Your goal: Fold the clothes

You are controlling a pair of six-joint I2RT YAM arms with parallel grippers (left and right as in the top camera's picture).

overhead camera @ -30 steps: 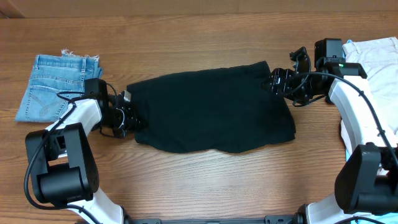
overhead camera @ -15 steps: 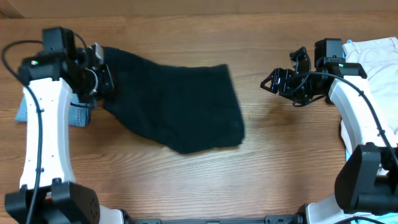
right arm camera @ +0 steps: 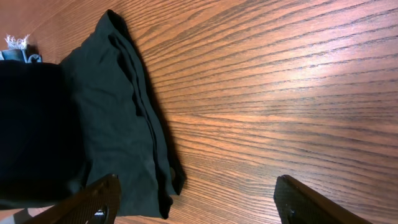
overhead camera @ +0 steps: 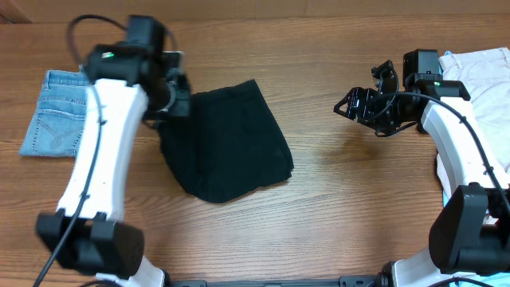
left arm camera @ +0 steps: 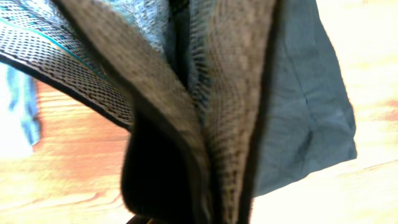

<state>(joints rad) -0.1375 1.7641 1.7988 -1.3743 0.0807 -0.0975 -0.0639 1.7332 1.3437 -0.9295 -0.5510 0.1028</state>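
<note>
Black shorts (overhead camera: 229,147) hang doubled (grey waistband).

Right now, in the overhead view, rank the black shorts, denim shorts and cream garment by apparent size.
1. black shorts: largest, though bunched.
2-3. denim shorts and cream garment: they look alike. Both are partly hidden and the frame crops the cream one, so unranked.

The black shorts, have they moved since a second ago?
Yes. The black shorts lay spread across the middle; now their right side has been drawn left, toward the denim shorts, one edge held by the left gripper.
</note>
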